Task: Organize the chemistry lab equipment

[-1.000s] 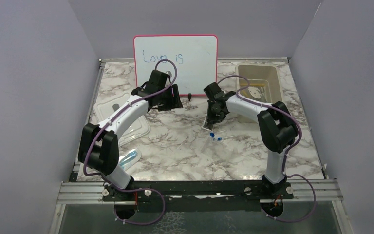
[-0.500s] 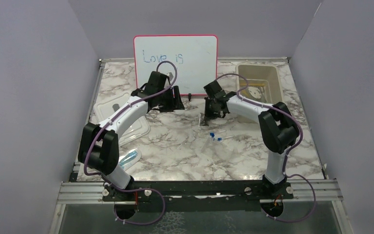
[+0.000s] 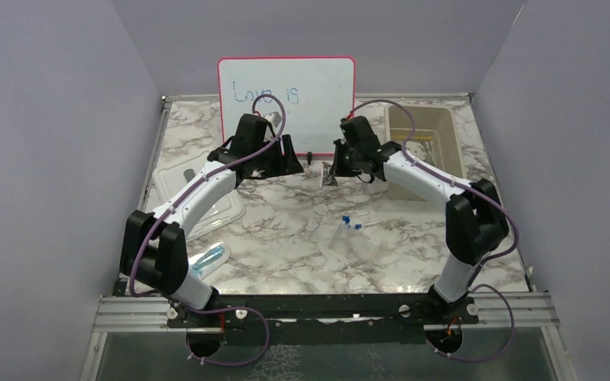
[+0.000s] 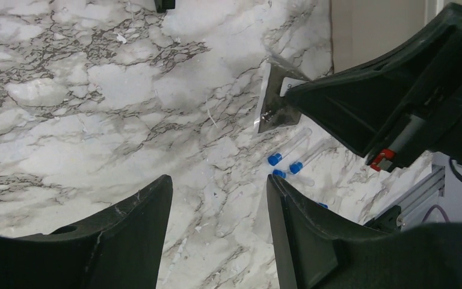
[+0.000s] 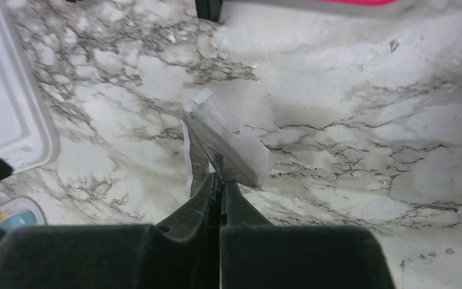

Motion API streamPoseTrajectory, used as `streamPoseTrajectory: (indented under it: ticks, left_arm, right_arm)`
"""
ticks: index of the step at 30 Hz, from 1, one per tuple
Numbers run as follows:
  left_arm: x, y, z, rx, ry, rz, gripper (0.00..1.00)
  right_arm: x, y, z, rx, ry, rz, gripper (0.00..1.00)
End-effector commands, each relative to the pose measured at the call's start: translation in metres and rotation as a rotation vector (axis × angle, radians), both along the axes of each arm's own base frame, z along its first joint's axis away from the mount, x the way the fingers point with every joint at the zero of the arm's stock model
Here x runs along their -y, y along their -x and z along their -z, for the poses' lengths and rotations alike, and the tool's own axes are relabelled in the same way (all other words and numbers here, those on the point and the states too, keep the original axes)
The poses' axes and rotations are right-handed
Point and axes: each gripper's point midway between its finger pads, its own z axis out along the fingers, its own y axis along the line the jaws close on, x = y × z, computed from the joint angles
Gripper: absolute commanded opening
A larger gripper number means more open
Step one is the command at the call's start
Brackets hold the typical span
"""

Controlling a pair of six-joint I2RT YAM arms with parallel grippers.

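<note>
Pinching a clear packet (image 5: pixel 228 141) over the far tabletop (image 5: pixel 367 120), right fingers (image 5: pixel 198 208) clamp it; left fingers (image 4: pixel 138 235) stand apart.

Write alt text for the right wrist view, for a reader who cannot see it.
The right end effector, shut, pinches the edge of a clear packet with grey contents over the marble table. A pale plastic lid lies at the left edge.
</note>
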Motion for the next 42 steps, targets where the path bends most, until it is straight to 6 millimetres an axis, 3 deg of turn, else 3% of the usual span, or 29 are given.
streamPoseTrajectory:
  ticks: [1,8,11,13,16,19,28,32,42]
  left_arm:
    - [0.004,-0.001,-0.022,0.071,0.049,0.022,0.62]
    - [0.005,-0.001,-0.025,0.082,0.058,0.031,0.62]
    - [0.006,-0.001,-0.024,0.078,0.060,0.035,0.63]
    - [0.007,-0.001,-0.022,0.074,0.062,0.038,0.63]
    - [0.009,-0.002,-0.021,0.072,0.067,0.047,0.63]
    - [0.011,-0.003,-0.022,0.073,0.073,0.058,0.63]
    - [0.014,-0.004,-0.021,0.065,0.079,0.068,0.64]
    - [0.014,-0.004,-0.022,0.065,0.079,0.067,0.64]
    - [0.012,-0.005,-0.023,0.072,0.071,0.062,0.68]
  right_arm:
    - [0.014,-0.024,-0.078,0.208,0.002,0.015,0.03]
    - [0.094,-0.047,-0.148,0.344,-0.005,0.213,0.03]
    - [0.137,-0.048,-0.164,0.377,0.013,0.320,0.03]
    - [0.169,-0.046,-0.157,0.368,0.063,0.409,0.03]
    - [0.216,-0.036,-0.124,0.272,0.108,0.573,0.02]
    - [0.246,-0.022,-0.098,0.202,0.124,0.700,0.02]
    - [0.260,-0.013,-0.040,0.036,0.150,0.786,0.02]
    - [0.265,-0.012,-0.023,0.000,0.179,0.816,0.05]
    - [0.275,-0.012,-0.039,0.035,0.227,0.836,0.32]
